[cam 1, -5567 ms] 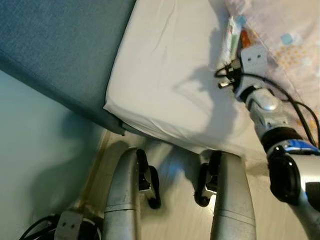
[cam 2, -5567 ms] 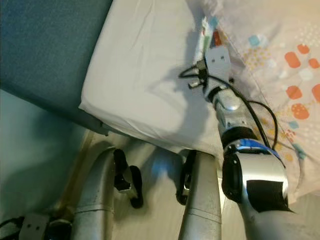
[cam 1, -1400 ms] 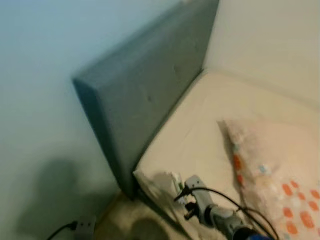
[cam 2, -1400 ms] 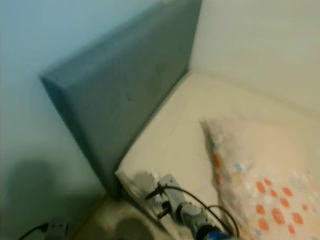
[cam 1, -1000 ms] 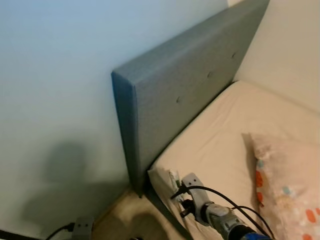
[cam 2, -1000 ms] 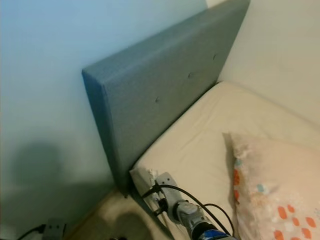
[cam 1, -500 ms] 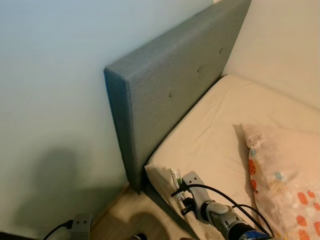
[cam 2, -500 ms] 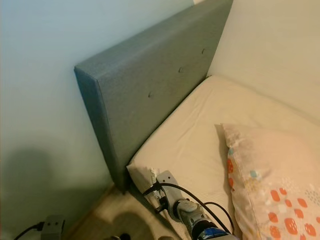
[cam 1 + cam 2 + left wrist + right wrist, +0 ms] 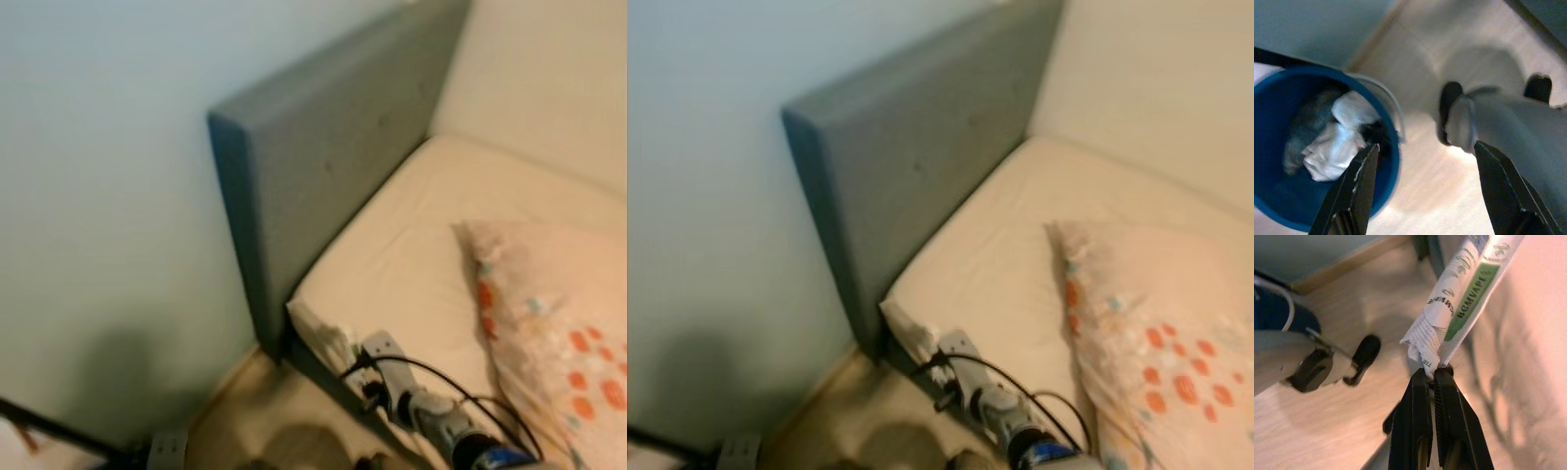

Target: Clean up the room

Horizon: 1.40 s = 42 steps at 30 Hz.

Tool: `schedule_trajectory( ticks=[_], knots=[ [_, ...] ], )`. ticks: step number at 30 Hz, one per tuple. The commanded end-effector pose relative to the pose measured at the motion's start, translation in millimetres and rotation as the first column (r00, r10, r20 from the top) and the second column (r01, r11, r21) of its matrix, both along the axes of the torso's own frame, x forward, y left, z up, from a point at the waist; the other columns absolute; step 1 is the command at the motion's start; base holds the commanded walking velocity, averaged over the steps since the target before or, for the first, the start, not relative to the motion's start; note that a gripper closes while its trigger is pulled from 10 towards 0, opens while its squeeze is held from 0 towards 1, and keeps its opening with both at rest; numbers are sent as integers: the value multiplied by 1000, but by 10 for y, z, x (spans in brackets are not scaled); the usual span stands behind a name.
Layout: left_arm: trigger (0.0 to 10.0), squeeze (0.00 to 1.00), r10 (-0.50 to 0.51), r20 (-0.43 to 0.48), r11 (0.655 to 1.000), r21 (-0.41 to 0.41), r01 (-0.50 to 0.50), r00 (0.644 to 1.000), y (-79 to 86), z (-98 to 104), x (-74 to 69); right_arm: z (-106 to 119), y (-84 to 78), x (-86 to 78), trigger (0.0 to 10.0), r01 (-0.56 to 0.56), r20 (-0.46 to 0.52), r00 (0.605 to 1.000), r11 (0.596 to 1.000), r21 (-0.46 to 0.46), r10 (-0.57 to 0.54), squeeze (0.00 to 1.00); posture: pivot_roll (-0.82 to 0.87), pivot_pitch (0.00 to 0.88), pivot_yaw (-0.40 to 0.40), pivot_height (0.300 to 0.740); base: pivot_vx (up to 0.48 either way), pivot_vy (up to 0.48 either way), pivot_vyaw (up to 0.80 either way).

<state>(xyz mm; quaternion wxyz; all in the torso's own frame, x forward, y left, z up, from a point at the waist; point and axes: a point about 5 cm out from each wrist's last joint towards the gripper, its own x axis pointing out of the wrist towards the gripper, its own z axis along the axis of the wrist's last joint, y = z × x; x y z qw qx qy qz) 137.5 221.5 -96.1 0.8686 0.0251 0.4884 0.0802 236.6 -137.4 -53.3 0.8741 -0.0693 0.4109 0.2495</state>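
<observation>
While pinched shut in the right claw [image 9: 1431, 377], the wrapper [image 9: 1459, 303] sits off the bed's [image 9: 421, 255] near corner by the headboard [image 9: 323, 166], its long axis running straight out from the fingertips. Left claw [image 9: 1422, 156] is spread wide, empty, w/ the blue bin [image 9: 1283, 210] on the floor just beside one finger. Judgement: bin lies on robot's left, so right arm must carry wrapper across, approx. floorward.
</observation>
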Motion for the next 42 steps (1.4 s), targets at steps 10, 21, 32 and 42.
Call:
schedule_trajectory(
  ticks=[10,21,32,42],
  knots=[
    [10000,0,6,-35,1000,-10,-6,999,-30,-45,-107,20,38,20,10000,-3,10,1000,1000,30,3,0,8,3,23,740,-355,0,160],
    [10000,0,15,-12,1000,-22,-16,1000,-35,-29,-64,35,69,37,10000,-28,10,1000,999,39,27,0,13,0,22,740,-115,0,800],
    [10000,0,2,-9,1000,-20,-2,1000,-37,-24,-49,48,69,49,10000,-43,10,999,998,47,43,0,13,0,19,740,0,0,799],
    [10000,0,-6,-5,1000,-20,6,1000,-45,-20,-34,49,73,47,10000,-55,7,998,997,48,55,0,13,0,17,740,0,0,796]
  ],
)
